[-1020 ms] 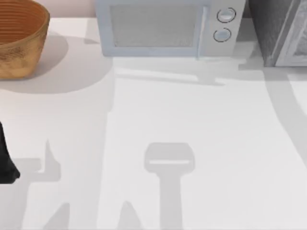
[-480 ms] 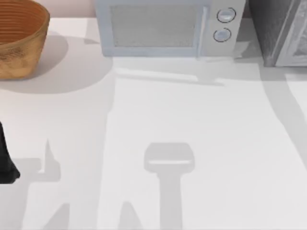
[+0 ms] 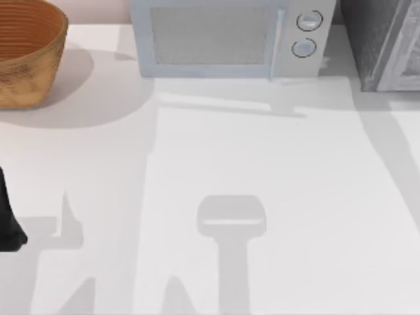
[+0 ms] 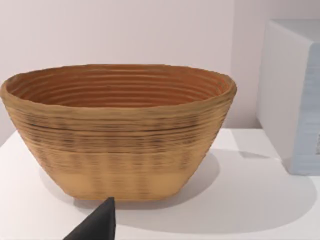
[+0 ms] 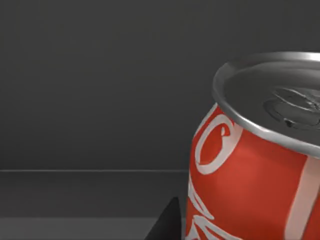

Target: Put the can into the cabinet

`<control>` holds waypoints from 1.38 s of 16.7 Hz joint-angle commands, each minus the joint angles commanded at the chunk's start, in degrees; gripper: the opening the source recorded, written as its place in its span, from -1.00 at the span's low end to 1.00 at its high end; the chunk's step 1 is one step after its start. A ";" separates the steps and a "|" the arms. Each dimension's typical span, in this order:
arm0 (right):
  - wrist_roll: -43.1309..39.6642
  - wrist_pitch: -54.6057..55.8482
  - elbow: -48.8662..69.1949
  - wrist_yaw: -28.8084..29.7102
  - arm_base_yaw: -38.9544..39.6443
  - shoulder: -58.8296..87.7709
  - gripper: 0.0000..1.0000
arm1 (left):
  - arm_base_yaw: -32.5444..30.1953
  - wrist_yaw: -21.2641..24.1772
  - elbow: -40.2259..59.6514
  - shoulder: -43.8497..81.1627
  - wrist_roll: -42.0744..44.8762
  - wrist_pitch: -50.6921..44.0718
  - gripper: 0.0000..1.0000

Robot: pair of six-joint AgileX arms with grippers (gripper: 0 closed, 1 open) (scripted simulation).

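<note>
The white table (image 3: 275, 197) carries the dark grey speckled cabinet (image 3: 380, 39) at its far right corner, the pale microwave (image 3: 223, 39) with 2 knobs beside it, and a woven basket (image 3: 26, 52) far left. The can (image 5: 250, 165) sits close before a dark grey inner wall. The right gripper's finger (image 5: 167, 222) touches it; I cannot tell its grip. The left arm (image 3: 8, 220) is parked at the left edge.

Left arm (image 3: 8, 220) matte black, smooth rounded casing, pointed black fingertip (image 4: 100, 222)

The can (image 5: 250, 165) and cabinet (image 3: 384, 42) are both cut off by picture edges.
</note>
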 joint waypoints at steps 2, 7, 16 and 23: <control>-0.01 -0.92 3.41 -0.25 -0.28 2.60 -1.00 | 0.00 0.00 0.00 0.00 0.00 0.00 1.00; -0.01 -3.26 11.93 -0.76 -1.09 9.17 -1.00 | 0.00 0.00 0.00 0.00 0.00 0.00 1.00; -0.04 -7.07 27.67 -2.00 -2.21 20.60 -1.00 | 0.00 0.00 0.00 0.00 0.00 0.00 1.00; -0.03 -10.17 39.74 -2.71 -3.34 29.61 -1.00 | 0.00 0.00 0.00 0.00 0.00 0.00 1.00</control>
